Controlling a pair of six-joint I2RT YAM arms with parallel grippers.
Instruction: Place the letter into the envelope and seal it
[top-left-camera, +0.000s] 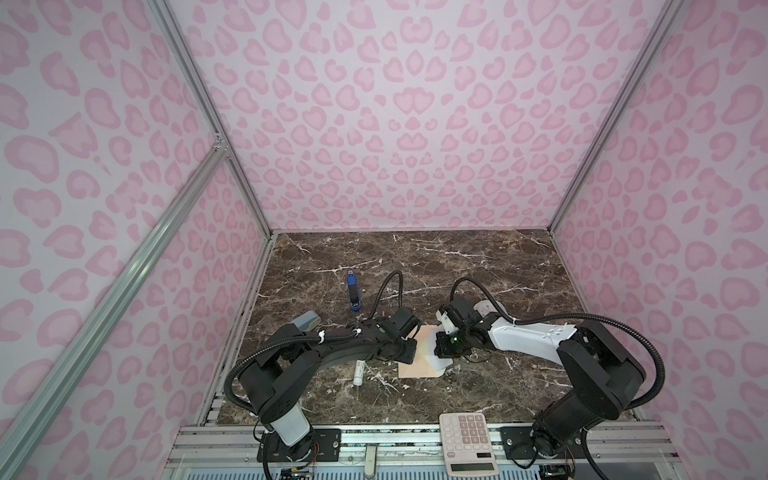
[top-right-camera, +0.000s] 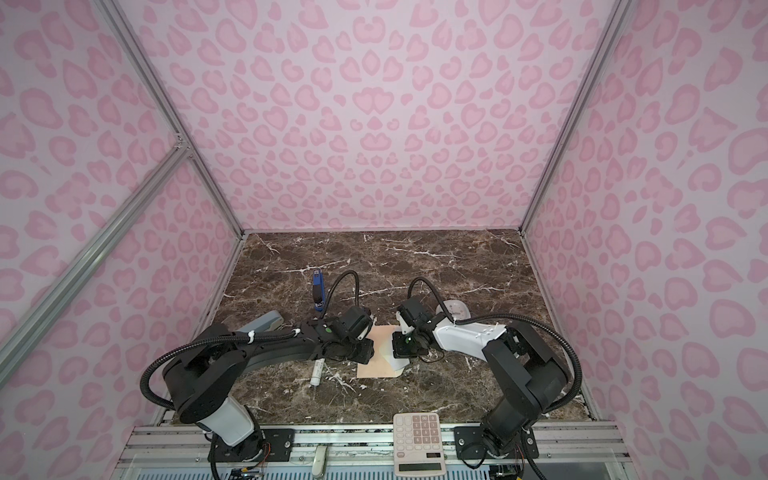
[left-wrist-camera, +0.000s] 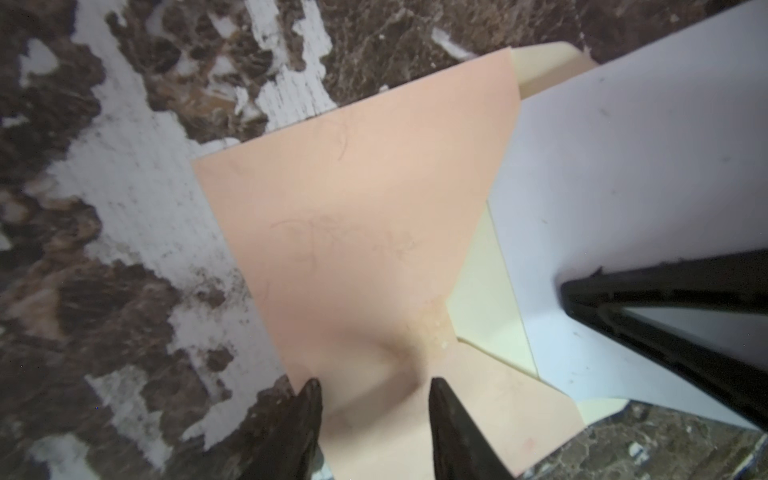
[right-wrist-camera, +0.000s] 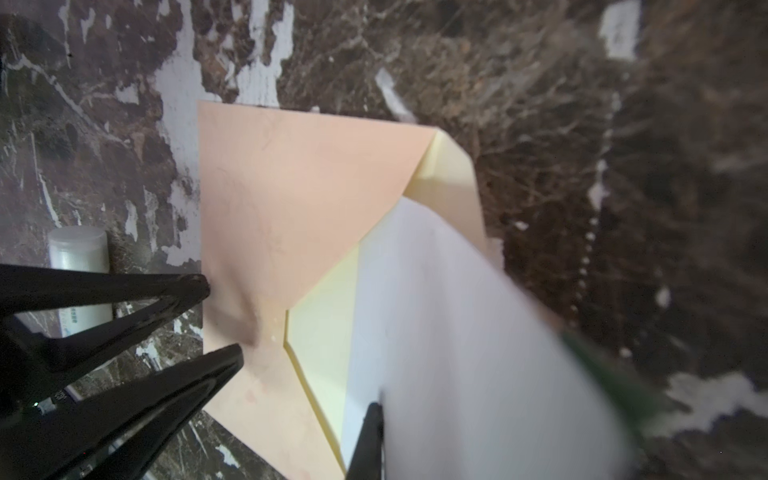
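2 arms meet over the envelope (top-left-camera: 417, 357), which lies flat just below the centre of the marble table (top-left-camera: 457, 257) in both top views. You are at the insertion step. The letter (left-wrist-camera: 623, 166) rests its leading edge on the cream lining at the envelope's mouth, with its upper corner already under the peach front panel, and the rest of the sheet slants up and away.

Next, judge on sliding the sheet under that panel without buckling it. The flap comes only after that.

Your left gripper (left-wrist-camera: 376, 399) has its fingers spread with nothing between them, tips down on the peach face near its edge, apparently pinning it. On your right gripper (right-wrist-camera: 374, 428), 1 finger shows against the letter and the other is hidden behind the sheet, but the two are nearly shut, clamped on the sheet.

Both forearms reach in low from the lower corners of the top views, wrists bent downward.
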